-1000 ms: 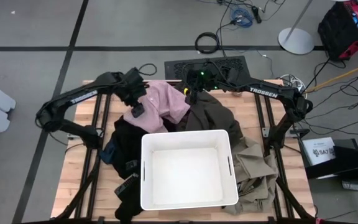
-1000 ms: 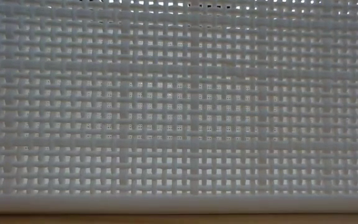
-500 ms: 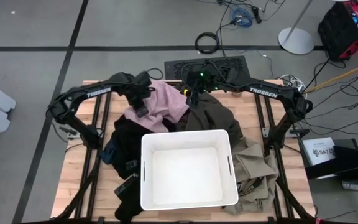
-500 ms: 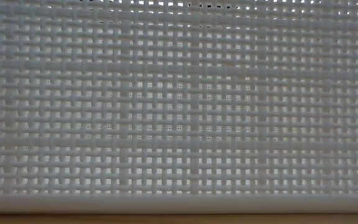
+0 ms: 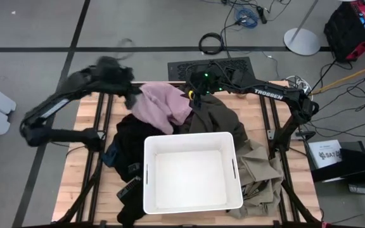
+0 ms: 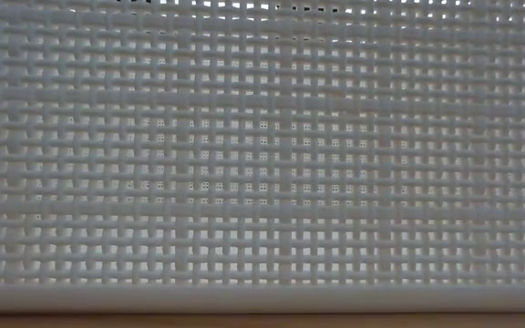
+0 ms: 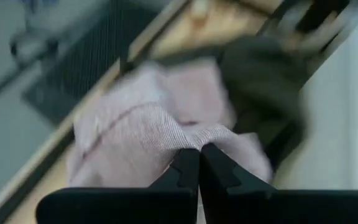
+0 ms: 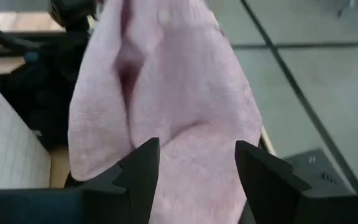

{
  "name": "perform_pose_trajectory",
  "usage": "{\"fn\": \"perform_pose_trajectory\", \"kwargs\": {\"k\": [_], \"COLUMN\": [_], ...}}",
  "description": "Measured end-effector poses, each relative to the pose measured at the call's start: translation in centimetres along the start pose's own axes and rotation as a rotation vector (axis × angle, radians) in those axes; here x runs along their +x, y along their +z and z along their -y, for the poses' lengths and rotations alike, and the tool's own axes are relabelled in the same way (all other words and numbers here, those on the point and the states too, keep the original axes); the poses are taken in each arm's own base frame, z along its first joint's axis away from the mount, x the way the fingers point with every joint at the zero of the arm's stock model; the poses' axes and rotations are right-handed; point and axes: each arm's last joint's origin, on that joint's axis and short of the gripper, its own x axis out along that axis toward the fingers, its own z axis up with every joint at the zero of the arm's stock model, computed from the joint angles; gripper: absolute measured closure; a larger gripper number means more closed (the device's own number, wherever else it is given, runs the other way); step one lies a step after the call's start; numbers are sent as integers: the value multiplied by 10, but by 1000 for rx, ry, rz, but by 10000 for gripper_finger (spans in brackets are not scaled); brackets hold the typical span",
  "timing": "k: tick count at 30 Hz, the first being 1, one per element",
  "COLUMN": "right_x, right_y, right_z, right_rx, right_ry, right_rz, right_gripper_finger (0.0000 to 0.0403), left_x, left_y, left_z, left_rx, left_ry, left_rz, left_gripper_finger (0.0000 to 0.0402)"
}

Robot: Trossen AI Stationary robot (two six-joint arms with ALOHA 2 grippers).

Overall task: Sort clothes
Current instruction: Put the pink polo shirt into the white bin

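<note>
Soft ribbed pink cloth garment (image 8: pixel 166 99), woven white plastic bin (image 5: pixel 192 171), pale wood table (image 5: pixel 87 190).

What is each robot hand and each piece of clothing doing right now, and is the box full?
Left gripper: fingers shut on the pale pink fabric garment, lifting it.
Right gripper: fingers open, holding nothing.
White rectangular plastic bin: empty.
Dark olive-green garment: heaped on table.
Khaki-tan garment: crumpled beside bin.
Black clothes: piled.

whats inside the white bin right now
Nothing shows inside the white bin: its pale floor is bare in the high view. The clothes lie around it: pink garment behind, olive one beside that, khaki on one side, black on the other. Whatever lies under the bin is covered.
</note>
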Motion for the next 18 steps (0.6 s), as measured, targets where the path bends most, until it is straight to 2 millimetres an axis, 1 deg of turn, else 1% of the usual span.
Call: {"fn": "perform_pose_trajectory", "kwargs": {"k": [2, 4, 6, 8, 11, 15, 18], "right_x": [0, -1, -2, -3, 5, 22, 36], "right_y": [6, 14, 22, 26, 32, 30, 26], "right_z": [1, -1, -3, -7, -15, -21, -20], "right_rx": [-17, -50, -112, -187, -274, -205, -148], "right_ry": [10, 28, 22, 23, 17, 42, 37], "right_rz": [64, 145, 225, 270, 337, 339, 328], "right_gripper_finger": [204, 204, 204, 204, 204, 204, 204], "left_x": [-28, -51, -69, -81, -89, -88, -85], "left_y": [7, 12, 14, 15, 16, 17, 18], "left_z": [8, 15, 20, 23, 25, 26, 25], "left_rx": [4, 7, 14, 17, 12, 16, 14], "left_ry": [-27, -54, -62, -64, -72, -110, -112], "left_rz": [128, 227, 289, 326, 353, 346, 339], "left_gripper_finger": [400, 400, 400, 401, 401, 401, 401]}}
